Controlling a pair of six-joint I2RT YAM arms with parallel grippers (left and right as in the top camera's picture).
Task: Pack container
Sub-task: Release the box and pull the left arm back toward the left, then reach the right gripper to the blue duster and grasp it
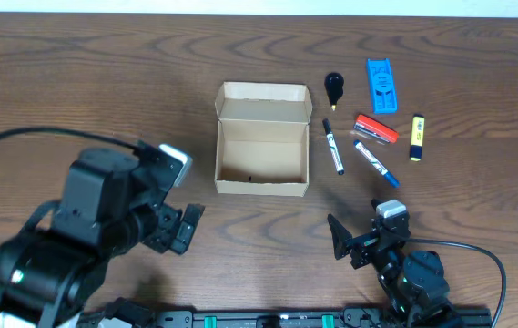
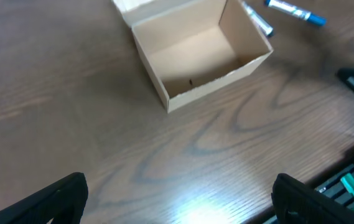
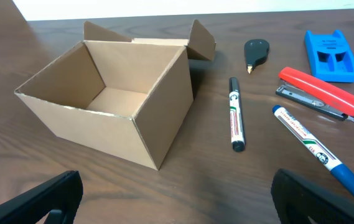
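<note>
The tan cardboard container (image 1: 263, 152) stands open and empty mid-table, lid flap folded back; it also shows in the left wrist view (image 2: 198, 53) and the right wrist view (image 3: 111, 99). To its right lie a black marker (image 1: 333, 148), a blue-capped marker (image 1: 374, 163), a red stapler (image 1: 376, 128), a yellow highlighter (image 1: 416, 137), a blue plastic piece (image 1: 381, 86) and a small black item (image 1: 333, 87). My left gripper (image 1: 183, 228) is open and empty, left and in front of the box. My right gripper (image 1: 354, 244) is open and empty, in front of the markers.
The wooden table's front edge carries a black rail (image 1: 268, 319) by the arm bases. A black cable (image 1: 13, 141) loops over the left side. In the right wrist view the black marker (image 3: 236, 121) lies just right of the box.
</note>
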